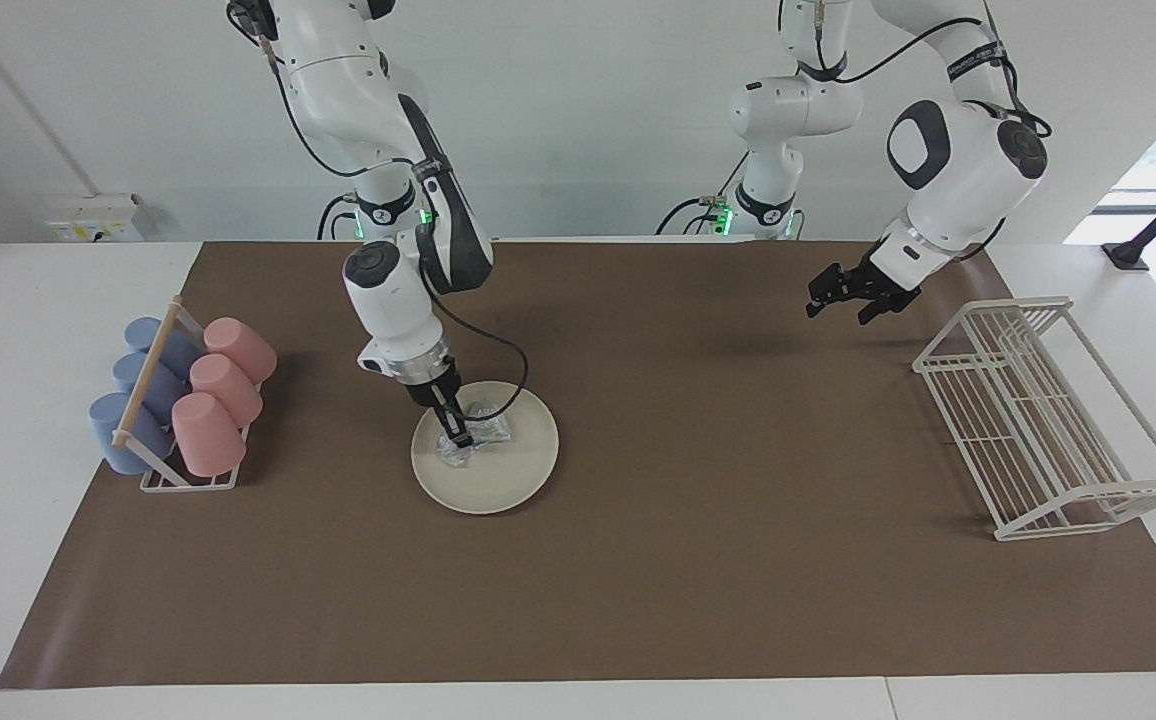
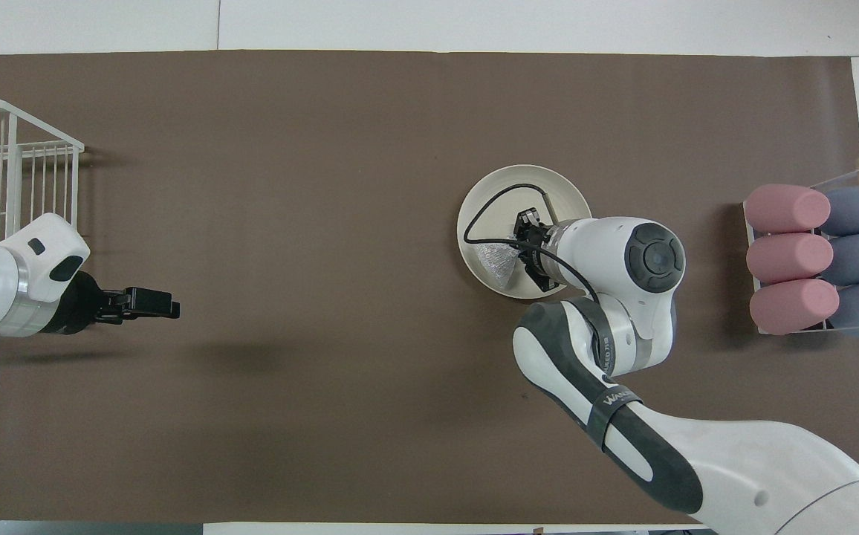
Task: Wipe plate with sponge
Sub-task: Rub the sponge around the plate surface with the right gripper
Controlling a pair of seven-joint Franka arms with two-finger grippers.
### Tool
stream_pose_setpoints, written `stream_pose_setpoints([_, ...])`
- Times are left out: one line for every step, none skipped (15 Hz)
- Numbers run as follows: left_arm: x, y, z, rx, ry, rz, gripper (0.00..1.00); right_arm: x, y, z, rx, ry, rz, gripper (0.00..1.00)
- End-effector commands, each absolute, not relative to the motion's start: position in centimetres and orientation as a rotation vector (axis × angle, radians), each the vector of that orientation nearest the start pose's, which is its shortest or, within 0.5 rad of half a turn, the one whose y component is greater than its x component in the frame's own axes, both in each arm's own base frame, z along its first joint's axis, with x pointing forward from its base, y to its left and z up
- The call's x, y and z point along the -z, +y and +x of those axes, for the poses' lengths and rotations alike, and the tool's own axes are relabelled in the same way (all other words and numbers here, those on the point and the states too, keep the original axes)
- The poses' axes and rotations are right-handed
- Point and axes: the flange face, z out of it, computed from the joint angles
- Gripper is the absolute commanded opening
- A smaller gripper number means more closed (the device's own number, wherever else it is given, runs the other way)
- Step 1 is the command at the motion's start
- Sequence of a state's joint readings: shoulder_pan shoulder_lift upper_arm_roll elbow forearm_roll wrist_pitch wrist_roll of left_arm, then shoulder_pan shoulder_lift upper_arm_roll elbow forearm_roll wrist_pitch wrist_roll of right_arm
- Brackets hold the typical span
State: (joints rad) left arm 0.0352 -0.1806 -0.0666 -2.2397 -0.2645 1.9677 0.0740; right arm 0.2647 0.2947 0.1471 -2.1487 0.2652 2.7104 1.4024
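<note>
Though partly hidden, sponge (image 1: 473,437) between jaws.

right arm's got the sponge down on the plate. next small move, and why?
Probably drag the sponge toward the plate's bare half, farther from the robots: the right gripper, shut on it, presses it near the robots' edge. The left gripper waits, open, by the wire rack.

A brown mat (image 1: 698,560) covers the bench. A white wire rack (image 1: 1043,420) sits toward the left arm's end; pink cups (image 1: 218,395) and blue cups (image 1: 133,400) lie racked toward the right arm's end.
</note>
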Motion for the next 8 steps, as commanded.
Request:
stream_pose_setpoints([-44.5,-2.9,48.6,-0.112,-0.063,-3.348,1.0,-25.9,22.9,54.0,-0.023,1.671,-2.297,0.0])
stream_pose_setpoints([-44.4,-3.0,48.6,-0.107,-0.063,-3.349,1.0,-26.0,22.8,54.1,-0.018,1.665,-2.3,0.0])
stream_pose_setpoints([-44.4,-3.0,48.7,-0.102,-0.061,-3.349,1.0,-25.9,22.3,54.2,-0.014,1.636,-2.324,0.0])
stream_pose_setpoints([-44.4,-3.0,48.7,-0.102,-0.065,-3.348,1.0,-25.7,21.3,54.4,-0.005,1.59,-2.365,0.0])
stream_pose_setpoints([-44.5,-3.0,48.7,-0.1,-0.064,-3.349,1.0,-25.5,19.3,54.9,0.004,1.562,-2.393,0.0])
stream_pose_setpoints([-44.4,-2.8,48.7,-0.102,-0.071,-3.348,1.0,-25.2,17.4,55.2,0.003,1.542,-2.42,0.0])
stream_pose_setpoints([-44.4,-2.9,48.7,-0.1,-0.066,-3.347,1.0,-25.2,16.6,55.3,-0.009,1.524,-2.442,0.0])
stream_pose_setpoints([-44.4,-2.9,48.7,-0.094,-0.066,-3.347,1.0,-25.2,16.5,55.3,-0.013,1.522,-2.446,0.0])
